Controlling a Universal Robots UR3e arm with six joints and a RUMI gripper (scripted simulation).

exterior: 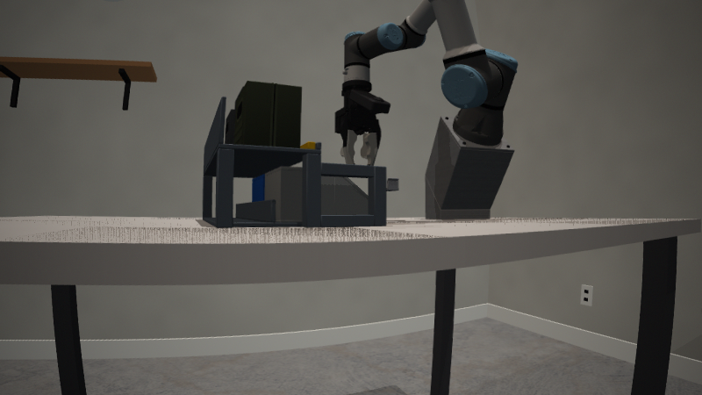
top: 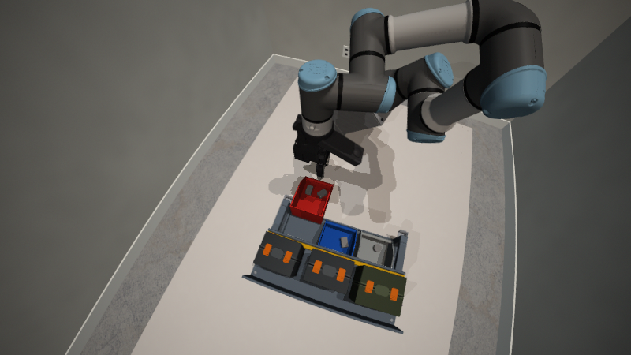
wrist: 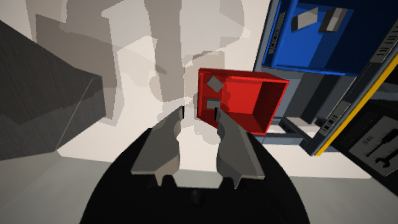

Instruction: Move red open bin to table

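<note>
The red open bin (top: 311, 202) stands upright at the near-left end of the dark shelf unit (top: 328, 264), sticking out of its lower left bay toward the arm. Two grey parts (top: 316, 191) lie inside it. It also shows in the wrist view (wrist: 240, 102), below and just right of the fingers. My gripper (top: 322, 170) hangs above the bin's rim nearest the arm, clear of it. Its fingers stand a little apart with nothing between them. In the side view the gripper (exterior: 360, 152) is just above the shelf's lower rail, and the bin is hidden behind the frame.
A blue bin (top: 337, 238) and a grey bin (top: 372, 245) fill the other lower bays. Three closed cases (top: 328, 270) with orange latches sit on the upper level. The arm's grey pedestal (exterior: 463, 171) stands behind the shelf. Bare table surrounds the shelf.
</note>
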